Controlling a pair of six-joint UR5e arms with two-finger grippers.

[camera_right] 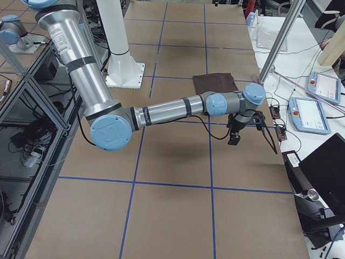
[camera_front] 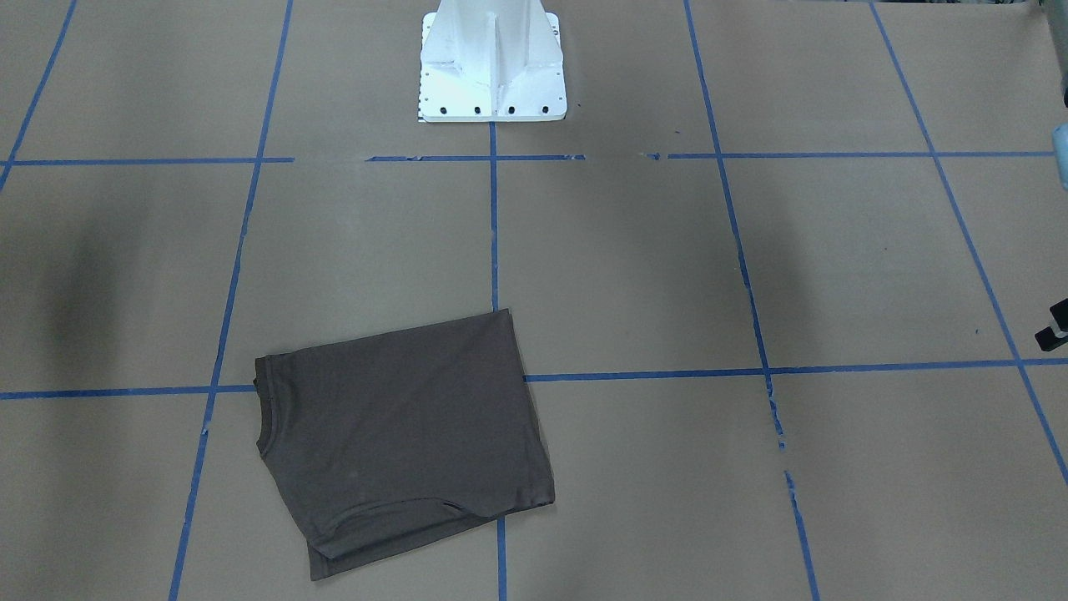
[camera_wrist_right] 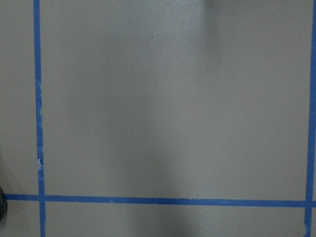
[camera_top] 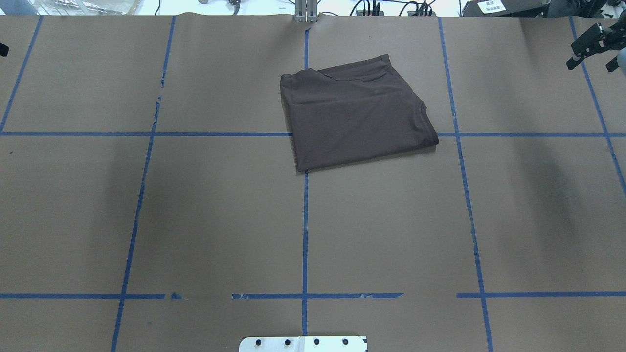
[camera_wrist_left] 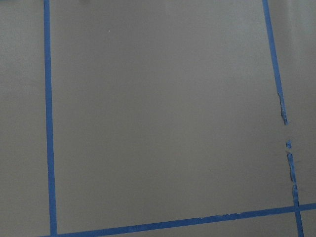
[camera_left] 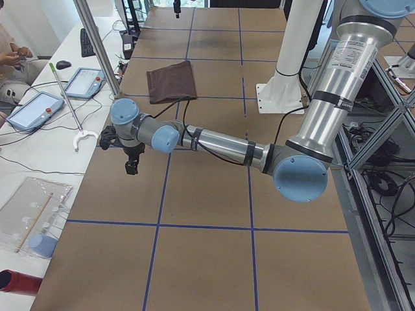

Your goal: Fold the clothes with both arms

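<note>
The dark brown T-shirt point(camera_front: 400, 426) lies folded into a rough rectangle on the brown table, in the far half near the centre line point(camera_top: 352, 112), with nothing touching it. It also shows small in the side views point(camera_left: 170, 81) point(camera_right: 215, 82). My right gripper point(camera_top: 589, 66) hovers at the table's far right edge, well away from the shirt, fingers spread and empty. My left gripper point(camera_front: 1053, 327) is cut off by the frame edge; it hangs over the table's left end point(camera_left: 131, 162), and it is open and empty. Both wrist views show only bare table and blue tape.
The white pedestal base point(camera_front: 491, 67) stands at the robot's side of the table. Blue tape lines point(camera_top: 305, 220) grid the brown surface. A side bench by the far edge holds tablets point(camera_left: 35, 109), a keyboard and cables. A person's hands point(camera_left: 14, 55) rest there.
</note>
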